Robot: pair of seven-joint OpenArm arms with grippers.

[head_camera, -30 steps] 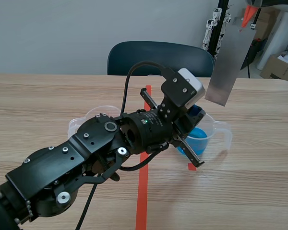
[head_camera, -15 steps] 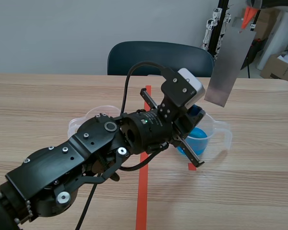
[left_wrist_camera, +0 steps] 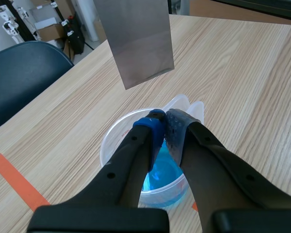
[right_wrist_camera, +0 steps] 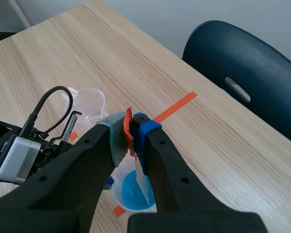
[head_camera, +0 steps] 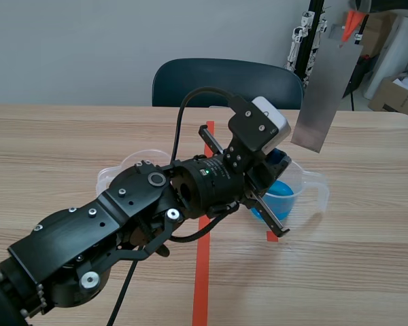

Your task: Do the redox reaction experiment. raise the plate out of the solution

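Observation:
A grey metal plate (head_camera: 323,85) with orange tape at its top hangs in the air above and behind the clear beaker (head_camera: 300,178) of blue solution (head_camera: 283,192), fully out of the liquid. My right gripper (right_wrist_camera: 132,130) is shut on the plate's top edge, and the plate (right_wrist_camera: 142,180) hangs edge-on above the blue solution (right_wrist_camera: 131,192). My left gripper (left_wrist_camera: 165,121) is shut at the near side of the beaker (left_wrist_camera: 117,133), with the blue pad (left_wrist_camera: 152,124) outside the wall. The plate (left_wrist_camera: 136,39) hangs just ahead of it.
An empty clear beaker (head_camera: 121,168) stands left of the orange tape line, partly behind my left arm; it also shows in the right wrist view (right_wrist_camera: 89,103). A dark blue chair (head_camera: 224,81) is pushed up to the table's far edge.

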